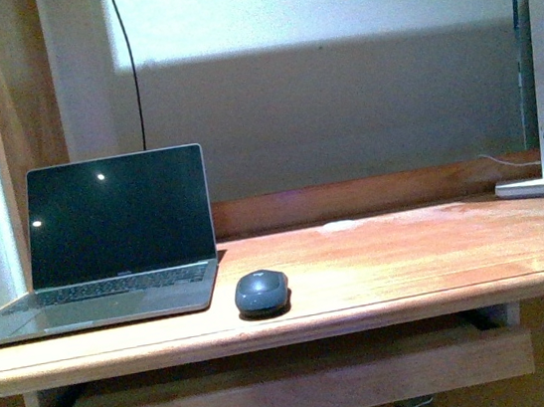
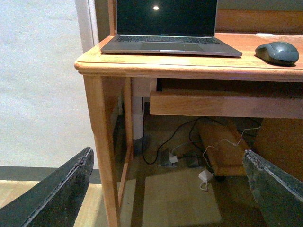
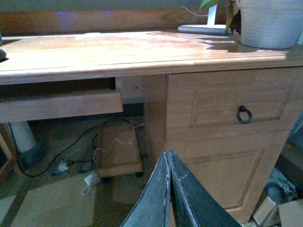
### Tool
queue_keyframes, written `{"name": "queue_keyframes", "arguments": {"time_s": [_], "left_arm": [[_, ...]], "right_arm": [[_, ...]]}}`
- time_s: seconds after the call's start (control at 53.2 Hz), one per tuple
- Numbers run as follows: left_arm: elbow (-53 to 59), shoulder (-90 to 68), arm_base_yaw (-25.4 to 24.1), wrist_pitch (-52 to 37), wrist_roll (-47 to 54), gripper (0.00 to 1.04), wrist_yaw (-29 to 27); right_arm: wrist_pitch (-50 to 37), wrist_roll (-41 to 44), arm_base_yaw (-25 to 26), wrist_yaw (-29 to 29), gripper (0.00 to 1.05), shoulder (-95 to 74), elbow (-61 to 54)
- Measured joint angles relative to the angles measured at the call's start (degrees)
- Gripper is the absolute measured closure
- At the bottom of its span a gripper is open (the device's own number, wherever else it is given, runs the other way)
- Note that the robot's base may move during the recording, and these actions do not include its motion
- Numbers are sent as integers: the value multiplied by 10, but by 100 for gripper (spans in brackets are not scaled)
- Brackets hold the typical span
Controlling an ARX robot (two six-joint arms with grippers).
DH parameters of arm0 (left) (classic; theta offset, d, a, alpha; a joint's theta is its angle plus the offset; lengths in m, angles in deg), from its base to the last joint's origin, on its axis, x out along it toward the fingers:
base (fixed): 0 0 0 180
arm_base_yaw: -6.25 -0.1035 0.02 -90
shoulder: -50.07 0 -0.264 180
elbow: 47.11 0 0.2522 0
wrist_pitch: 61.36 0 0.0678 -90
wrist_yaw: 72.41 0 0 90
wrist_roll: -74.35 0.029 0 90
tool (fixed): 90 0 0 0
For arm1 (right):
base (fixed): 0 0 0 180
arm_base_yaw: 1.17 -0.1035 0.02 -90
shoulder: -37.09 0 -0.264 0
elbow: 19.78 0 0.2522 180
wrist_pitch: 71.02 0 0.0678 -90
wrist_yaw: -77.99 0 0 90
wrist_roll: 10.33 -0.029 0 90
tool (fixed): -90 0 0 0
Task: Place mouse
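Observation:
The dark grey oval mouse (image 1: 262, 292) lies on the wooden desk (image 1: 409, 256), just right of the open laptop (image 1: 116, 239) and near the front edge. It also shows in the left wrist view (image 2: 277, 52). My left gripper (image 2: 168, 163) is open and empty, low in front of the desk's left leg, well below the desktop. My right gripper (image 3: 169, 158) is shut and empty, low in front of the desk's drawers (image 3: 227, 106). Neither gripper shows in the front view.
A white desk lamp (image 1: 534, 59) stands at the desk's back right, with a plant pot (image 3: 270, 21) beside it. A pull-out tray (image 1: 276, 389) hangs under the desktop. Cables and adapters (image 2: 189, 158) lie on the floor beneath.

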Motion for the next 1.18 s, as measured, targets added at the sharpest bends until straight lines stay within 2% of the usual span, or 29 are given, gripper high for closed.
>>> {"name": "queue_keyframes", "arguments": {"time_s": [0.357,0.395,0.47,0.545,0.601,0.677,0.864,1.184], "left_arm": [[0,0,0,0,0,8,0],[0,0,0,0,0,8,0],[0,0,0,0,0,8,0],[0,0,0,0,0,8,0],[0,0,0,0,0,8,0],[0,0,0,0,0,8,0],[0,0,0,0,0,8,0],[0,0,0,0,0,8,0]], "right_arm": [[0,0,1,0,102,0,0],[0,1,1,0,97,0,0],[0,1,1,0,78,0,0],[0,1,1,0,68,0,0],[0,1,1,0,54,0,0],[0,1,1,0,44,0,0],[0,1,1,0,7,0,0],[0,1,1,0,7,0,0]]}}
